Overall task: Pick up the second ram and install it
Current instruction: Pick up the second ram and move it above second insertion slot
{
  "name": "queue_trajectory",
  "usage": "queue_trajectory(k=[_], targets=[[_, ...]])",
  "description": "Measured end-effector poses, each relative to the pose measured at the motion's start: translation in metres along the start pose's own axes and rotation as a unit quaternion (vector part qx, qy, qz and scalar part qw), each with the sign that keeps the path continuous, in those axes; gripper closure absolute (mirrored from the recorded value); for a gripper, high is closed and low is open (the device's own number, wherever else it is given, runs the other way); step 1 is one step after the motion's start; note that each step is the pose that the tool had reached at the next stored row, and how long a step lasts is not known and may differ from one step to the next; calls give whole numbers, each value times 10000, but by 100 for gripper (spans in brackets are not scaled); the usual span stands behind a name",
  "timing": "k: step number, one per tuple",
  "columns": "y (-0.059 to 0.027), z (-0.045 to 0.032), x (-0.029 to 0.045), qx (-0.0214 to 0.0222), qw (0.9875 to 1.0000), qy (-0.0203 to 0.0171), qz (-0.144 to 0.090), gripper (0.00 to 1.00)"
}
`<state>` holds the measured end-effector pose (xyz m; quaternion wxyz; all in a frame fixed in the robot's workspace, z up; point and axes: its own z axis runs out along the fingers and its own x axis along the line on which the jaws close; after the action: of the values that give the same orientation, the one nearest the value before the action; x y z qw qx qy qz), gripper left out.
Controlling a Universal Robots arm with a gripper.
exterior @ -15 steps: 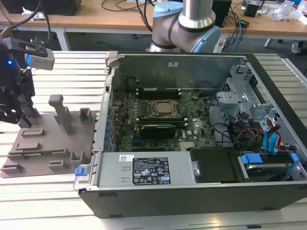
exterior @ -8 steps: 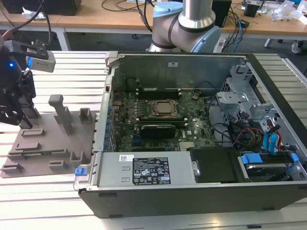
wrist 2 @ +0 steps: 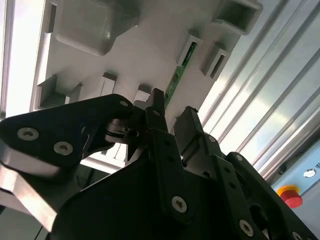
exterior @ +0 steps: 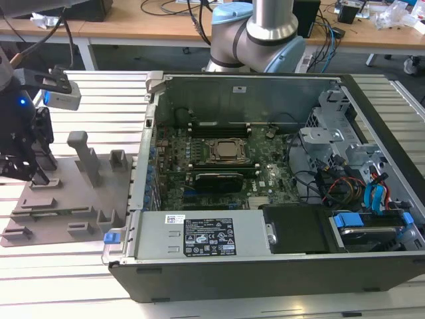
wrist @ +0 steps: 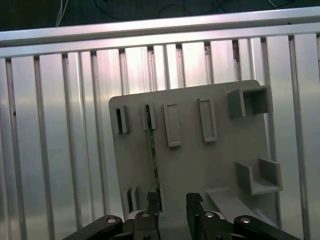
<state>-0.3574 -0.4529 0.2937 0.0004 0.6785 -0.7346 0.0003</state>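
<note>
Parted claw (wrist: 173, 201) near second ram (wrist: 154, 155)

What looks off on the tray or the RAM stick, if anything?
Nothing stands out. The second ram stands on edge, straight between its slot blocks on the grey tray, with no visible damage. The gripper hangs open close to one end of it.

The second ram (wrist: 154, 160) is green, standing on edge in the pale grey tray (wrist: 200, 165). Over the tray hangs the black gripper (wrist: 173, 201); under it, a silver ribbed table (wrist: 50, 140).
</note>
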Motion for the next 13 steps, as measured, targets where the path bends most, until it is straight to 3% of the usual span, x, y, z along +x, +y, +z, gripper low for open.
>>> queue_trajectory(k=[3, 7, 13], targets=[[5, 40, 32, 0, 10000, 0, -8, 64], [41, 86, 154, 0, 10000, -1, -17, 64], [42, 155, 165, 0, 10000, 0, -20, 64]])
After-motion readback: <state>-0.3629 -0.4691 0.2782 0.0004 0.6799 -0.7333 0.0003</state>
